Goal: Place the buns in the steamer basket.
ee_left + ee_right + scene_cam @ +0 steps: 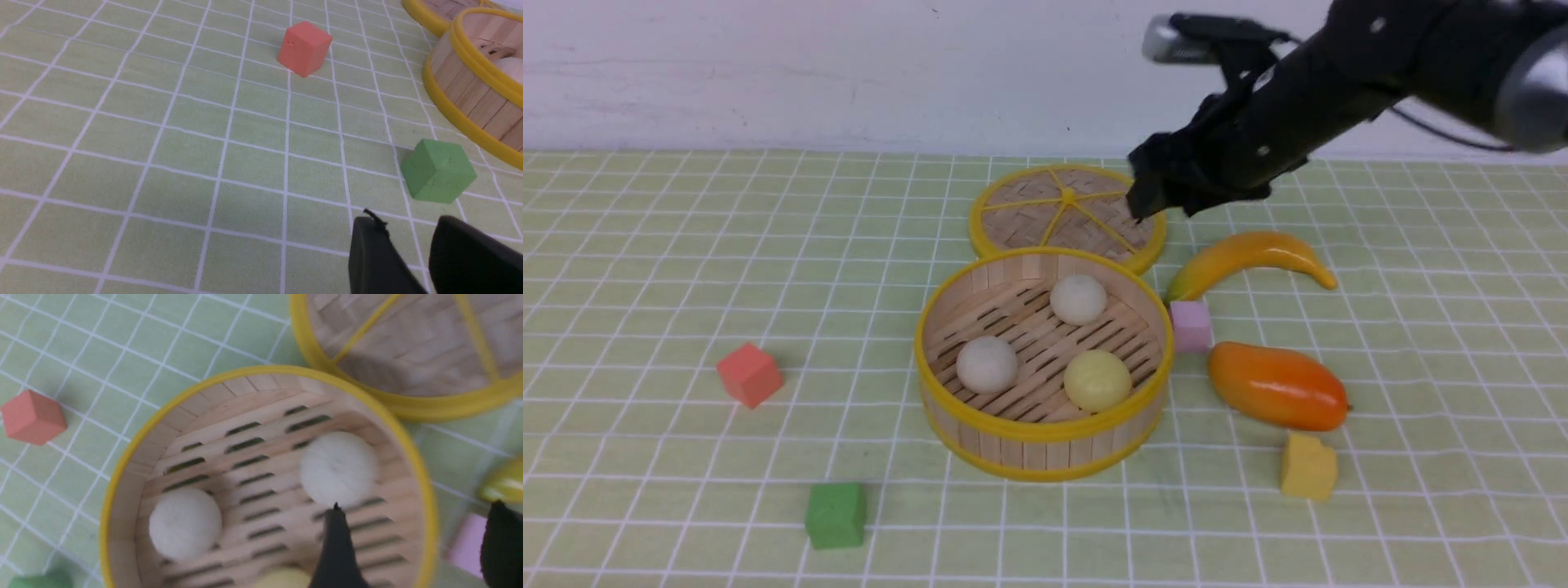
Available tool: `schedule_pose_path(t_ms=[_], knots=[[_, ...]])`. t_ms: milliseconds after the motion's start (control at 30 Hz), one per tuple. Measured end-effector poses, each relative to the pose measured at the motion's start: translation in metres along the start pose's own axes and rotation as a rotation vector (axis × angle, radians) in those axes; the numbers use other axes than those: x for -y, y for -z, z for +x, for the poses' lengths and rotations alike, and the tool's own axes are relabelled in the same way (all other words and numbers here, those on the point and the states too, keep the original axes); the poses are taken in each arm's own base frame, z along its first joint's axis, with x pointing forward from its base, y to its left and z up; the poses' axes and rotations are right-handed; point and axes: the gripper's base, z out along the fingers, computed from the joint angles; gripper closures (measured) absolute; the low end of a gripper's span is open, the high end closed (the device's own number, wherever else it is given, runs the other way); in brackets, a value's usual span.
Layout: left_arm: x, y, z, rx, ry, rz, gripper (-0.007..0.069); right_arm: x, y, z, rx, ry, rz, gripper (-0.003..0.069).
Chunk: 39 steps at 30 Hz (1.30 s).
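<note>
1. Three buns sit on the slatted floor of the steamer basket [1043, 441]: an off-white bun [1078, 299] at the back, a second off-white bun [987, 364] at the front left, and a pale yellow bun [1098, 380] at the front right.
2. Raised over the flat woven lid [1045, 214] behind the basket, the right gripper [412, 543] hangs with its jaws spread wide and nothing between them.
3. Below and in front of that gripper lies the basket; its wrist view looks straight down on the back bun.
4. Off to its right side lie a banana [1250, 255], a pink cube [1191, 325], a mango [1277, 386] and a yellow cube [1308, 467].
5. Low over the checked cloth [163, 163], the left gripper [408, 253] stands partly parted and empty.
6. Just ahead of it sits a green cube [438, 170]; a red cube [305, 48] lies farther on.
</note>
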Motion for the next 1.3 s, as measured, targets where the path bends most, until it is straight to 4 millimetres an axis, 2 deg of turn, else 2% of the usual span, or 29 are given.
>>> schedule_pose_path(t_ms=[33, 67, 167, 233, 367, 433, 533, 600, 633, 967, 1100, 1300], knots=[[0.0, 0.0, 0.0, 0.0, -0.001, 0.0, 0.0414, -0.006, 0.031, -0.001, -0.01, 0.009, 0.022, 0.0263], [0.0, 0.0, 0.0, 0.0, -0.001, 0.0, 0.0414, -0.01, 0.051, -0.001, -0.018, 0.009, 0.034, 0.0293], [0.0, 0.0, 0.0, 0.0, -0.001, 0.0, 0.0414, -0.028, 0.103, 0.005, -0.037, 0.001, 0.052, 0.0395], [0.0, 0.0, 0.0, 0.0, -0.002, -0.001, 0.041, -0.047, 0.146, 0.014, -0.029, -0.01, 0.068, 0.0508], [0.0, 0.0, 0.0, 0.0, -0.003, -0.001, 0.0407, -0.083, 0.211, 0.029, 0.073, 0.019, 0.062, 0.0659], [0.0, 0.0, 0.0, 0.0, -0.003, -0.001, 0.0405, -0.1, 0.25, 0.043, 0.149, 0.047, 0.04, 0.0678], [0.0, 0.0, 0.0, 0.0, -0.003, -0.001, 0.0402, -0.111, 0.282, 0.063, 0.2, 0.067, 0.009, 0.0678], [0.0, 0.0, 0.0, 0.0, -0.003, -0.001, 0.0399, -0.112, 0.291, 0.077, 0.201, 0.068, 0.002, 0.0678], [0.0, 0.0, 0.0, 0.0, -0.003, -0.001, 0.0396, -0.109, 0.3, 0.092, 0.202, 0.061, 0.005, 0.0678], [0.0, 0.0, 0.0, 0.0, -0.003, -0.001, 0.0389, -0.087, 0.299, 0.185, 0.101, 0.044, 0.026, 0.0676], [0.0, 0.0, 0.0, 0.0, -0.003, -0.001, 0.0388, -0.081, 0.298, 0.209, 0.087, 0.039, 0.024, 0.0675], [0.0, 0.0, 0.0, 0.0, -0.002, -0.001, 0.0387, -0.077, 0.3, 0.225, 0.093, 0.049, 0.025, 0.0671]])
